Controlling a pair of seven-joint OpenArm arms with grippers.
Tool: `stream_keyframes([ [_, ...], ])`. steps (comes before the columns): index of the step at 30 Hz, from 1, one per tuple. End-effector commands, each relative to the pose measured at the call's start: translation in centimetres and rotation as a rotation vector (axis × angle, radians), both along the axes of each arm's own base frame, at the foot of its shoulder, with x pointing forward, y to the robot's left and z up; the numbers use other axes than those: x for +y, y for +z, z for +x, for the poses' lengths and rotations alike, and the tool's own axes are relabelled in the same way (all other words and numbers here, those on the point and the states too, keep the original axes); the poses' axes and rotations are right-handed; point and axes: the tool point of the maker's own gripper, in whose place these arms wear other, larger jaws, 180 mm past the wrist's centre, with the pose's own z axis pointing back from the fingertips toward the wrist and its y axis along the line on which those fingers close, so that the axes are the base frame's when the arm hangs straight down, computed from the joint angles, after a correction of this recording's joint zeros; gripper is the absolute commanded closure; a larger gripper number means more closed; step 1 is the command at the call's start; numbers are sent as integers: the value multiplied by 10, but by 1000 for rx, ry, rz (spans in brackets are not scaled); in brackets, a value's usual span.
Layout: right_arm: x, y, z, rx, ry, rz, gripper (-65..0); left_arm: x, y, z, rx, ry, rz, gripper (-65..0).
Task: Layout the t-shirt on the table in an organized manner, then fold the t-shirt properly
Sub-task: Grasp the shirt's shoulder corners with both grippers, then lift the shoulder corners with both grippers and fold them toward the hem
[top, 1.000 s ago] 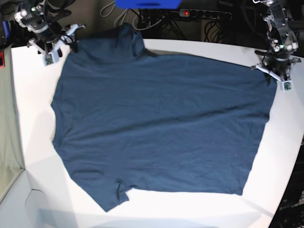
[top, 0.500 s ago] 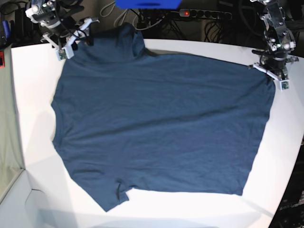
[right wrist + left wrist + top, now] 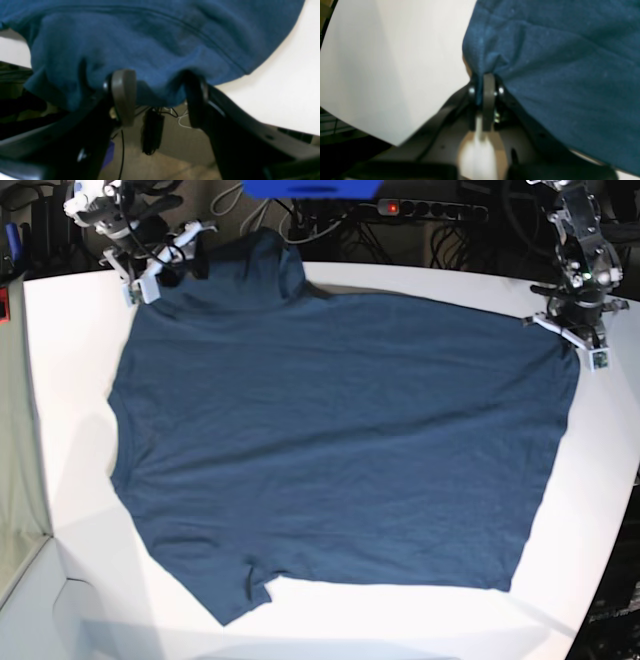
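1 large matte white tabletop (image 3: 75, 460) carries the plain dark navy cloth t-shirt (image 3: 340, 450), spread nearly flat, its long axis running across the base view. The left gripper (image 3: 486, 82) is clamped on a far corner of the cloth. The right gripper (image 3: 157, 97), jaws apart, straddles the opposite far edge, nearest the uneven sleeve.

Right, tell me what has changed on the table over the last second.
The right gripper moved along the table's far edge toward the t-shirt sleeve there; its jaws are open around the sleeve's edge, not yet closed. The left gripper closed on the shirt's corner, and the shirt lies spread on the table as before.
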Motion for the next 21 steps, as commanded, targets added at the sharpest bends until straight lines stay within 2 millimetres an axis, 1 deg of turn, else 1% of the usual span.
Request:
stream_keyframes([
  [1,-1,-9,-12,53,9,-16,-324,4,-1,-6,36,3,10,-1],
  [3,0,-11,-12,44,1,-5,-312,4,-1,-6,36,3,10,-1],
  [5,1,-15,-13,42,-8,8,-260,4,-1,-6,36,3,10,-1],
  [8,2,-22,-16,52,-18,24,-127,4,-1,-6,36,3,10,-1],
  [9,2,-22,-13,44,-20,29,-69,4,-1,-6,36,3,10,-1],
  [10,3,-25,-13,50,-22,32,-15,4,-1,-6,36,5,11,-1],
  [11,3,-27,-13,55,-22,35,0,4,-1,-6,36,5,11,-1],
  [12,2,-27,-13,56,-23,34,0,4,-1,-6,36,5,11,-1],
  [15,-4,-22,-9,35,-15,14,0,3,-1,-6,34,5,10,-1],
  [18,-13,-3,6,-23,4,-30,0,1,6,-2,17,-1,16,-1],
  [21,-19,19,21,-92,27,-72,0,-9,18,5,-28,-5,12,-1],
])
